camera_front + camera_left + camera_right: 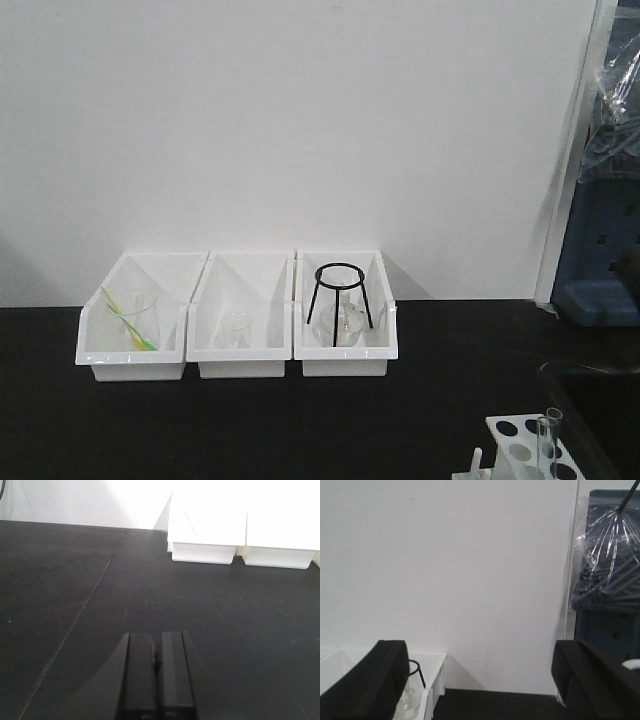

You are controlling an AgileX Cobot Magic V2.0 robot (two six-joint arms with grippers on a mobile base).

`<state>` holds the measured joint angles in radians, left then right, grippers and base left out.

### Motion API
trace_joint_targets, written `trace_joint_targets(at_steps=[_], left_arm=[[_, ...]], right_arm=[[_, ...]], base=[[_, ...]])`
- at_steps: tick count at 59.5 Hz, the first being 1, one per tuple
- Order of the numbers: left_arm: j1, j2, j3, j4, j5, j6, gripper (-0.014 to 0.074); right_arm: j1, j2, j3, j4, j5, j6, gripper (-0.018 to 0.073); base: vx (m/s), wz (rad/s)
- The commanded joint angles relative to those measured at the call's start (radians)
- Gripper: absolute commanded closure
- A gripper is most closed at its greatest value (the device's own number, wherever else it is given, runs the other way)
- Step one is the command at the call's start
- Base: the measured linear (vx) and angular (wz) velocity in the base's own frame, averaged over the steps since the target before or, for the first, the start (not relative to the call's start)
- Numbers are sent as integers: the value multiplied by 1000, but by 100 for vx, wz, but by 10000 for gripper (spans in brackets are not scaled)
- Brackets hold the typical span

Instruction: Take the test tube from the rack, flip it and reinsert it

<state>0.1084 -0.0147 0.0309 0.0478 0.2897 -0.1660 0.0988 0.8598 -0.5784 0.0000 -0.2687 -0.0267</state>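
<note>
You have every step left: the thin clear glass test tube (548,436) stands, rim up as far as the cropped view shows, in the small white holed plastic rack (512,432) on the black surface (250,430), left pincer (157,662) closed empty, right pincer (480,680) wide, empty.

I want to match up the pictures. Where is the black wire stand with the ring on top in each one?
Front view: the black wire stand is in the rightmost white bin, middle of the picture.
Left wrist view: not in it; two other white bins show.
Right wrist view: bottom left, just a bit of its wire shows.
Shared landmark: the row of white bins.
</note>
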Motion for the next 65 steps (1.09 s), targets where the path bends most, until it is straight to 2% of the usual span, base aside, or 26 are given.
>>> trace_joint_targets(at_steps=[1,8,16,22,31,33,44,59,65], left_arm=[[-4,-3,2,-4,-88,0,603],[-4,-3,2,-4,-88,0,603],[-4,-3,2,-4,-88,0,603],[-4,-3,2,-4,-88,0,603],[-4,-3,2,-4,-88,0,603],[-4,-3,2,-4,-88,0,603],[-4,-3,2,-4,-88,0,603],[-4,-3,2,-4,-88,0,603],[-4,-3,2,-4,-88,0,603]], right_arm=[[4,58,89,-11,-151,20,-50],[4,145,237,-17,-343,48,0],[4,251,312,-44,-464,49,52],[4,317,314,-91,-512,55,68],[4,425,314,-133,-632,135,69],[4,498,314,-136,-700,139,69],[4,607,311,-136,-815,139,69],[4,736,311,-136,-948,124,77],[4,763,311,-138,-981,124,115]], base=[[0,0],[0,0],[0,0],[0,0],[0,0],[0,0],[0,0],[0,0],[0,0]])
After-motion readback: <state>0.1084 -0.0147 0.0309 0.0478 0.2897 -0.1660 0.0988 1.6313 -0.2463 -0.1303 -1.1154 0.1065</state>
